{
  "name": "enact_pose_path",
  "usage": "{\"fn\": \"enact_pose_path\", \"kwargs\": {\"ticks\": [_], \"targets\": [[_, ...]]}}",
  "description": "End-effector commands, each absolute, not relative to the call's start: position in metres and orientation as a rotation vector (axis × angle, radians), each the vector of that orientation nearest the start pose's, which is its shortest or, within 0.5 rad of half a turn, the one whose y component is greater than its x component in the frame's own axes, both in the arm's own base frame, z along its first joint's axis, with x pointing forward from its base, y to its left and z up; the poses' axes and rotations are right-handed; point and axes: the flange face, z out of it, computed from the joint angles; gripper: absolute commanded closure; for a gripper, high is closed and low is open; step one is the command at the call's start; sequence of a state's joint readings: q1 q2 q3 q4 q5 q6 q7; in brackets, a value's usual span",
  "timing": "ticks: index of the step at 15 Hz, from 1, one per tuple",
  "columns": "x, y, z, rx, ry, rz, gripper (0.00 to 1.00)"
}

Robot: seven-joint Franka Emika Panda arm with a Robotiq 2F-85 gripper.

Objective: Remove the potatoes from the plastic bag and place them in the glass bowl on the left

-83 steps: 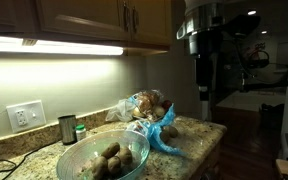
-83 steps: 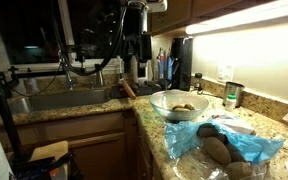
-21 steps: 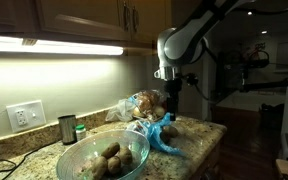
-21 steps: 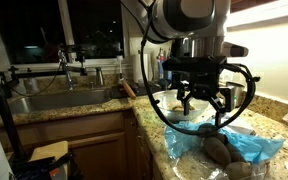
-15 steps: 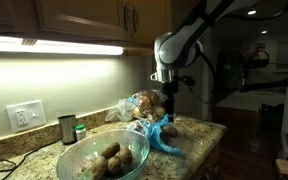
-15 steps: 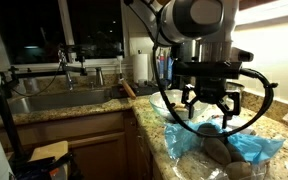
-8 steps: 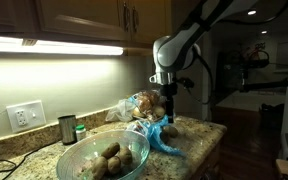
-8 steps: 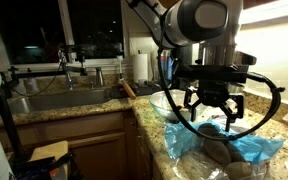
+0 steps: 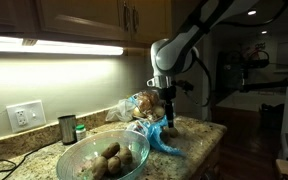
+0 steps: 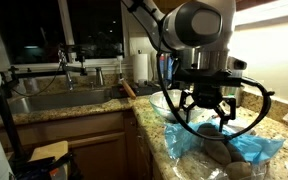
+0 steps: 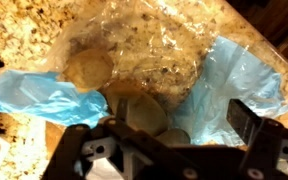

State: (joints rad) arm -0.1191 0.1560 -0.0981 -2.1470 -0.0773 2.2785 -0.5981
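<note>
The blue plastic bag point(image 9: 167, 137) point(image 10: 246, 146) point(image 11: 32, 94) lies wrinkled on the granite counter, its mouth open. Light-brown potatoes point(image 10: 219, 150) point(image 11: 141, 111) show inside it. More potatoes point(image 9: 108, 154) sit in the clear glass bowl point(image 9: 134, 160) point(image 10: 160, 101) beside the bag. My gripper point(image 9: 168, 113) point(image 10: 206, 112) point(image 11: 179, 118) hangs open just above the bag's mouth, pointing down, with nothing between its fingers. In the wrist view its fingers point(image 11: 246, 120) straddle the potatoes in the bag without touching them.
A clear printed bag of brown lumps point(image 9: 144, 104) point(image 11: 134, 40) lies right behind the blue bag. A dark metal cup point(image 9: 67, 128) stands near the wall outlet point(image 9: 26, 115). A sink point(image 10: 54, 100) lies beyond the bowl. The counter edge point(image 9: 209, 140) is close to the bag.
My arm has come down from high above the counter and now hangs lower over the blue bag. The jaws stayed open; the bag and potatoes have not moved.
</note>
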Motion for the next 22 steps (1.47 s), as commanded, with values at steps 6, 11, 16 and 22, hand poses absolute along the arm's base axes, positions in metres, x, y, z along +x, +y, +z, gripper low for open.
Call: {"fn": "enact_pose_path", "kwargs": {"ticks": [6, 11, 16, 22], "targets": [[0.542, -0.129, 0.291, -3.063, -0.932, 0.177, 0.00], [0.551, -0.141, 0.278, -3.011, -1.128, 0.177, 0.00], [0.575, -0.145, 0.274, -2.969, -1.304, 0.093, 0.00], [0.595, -0.145, 0.260, -2.894, -1.464, 0.041, 0.00]]}}
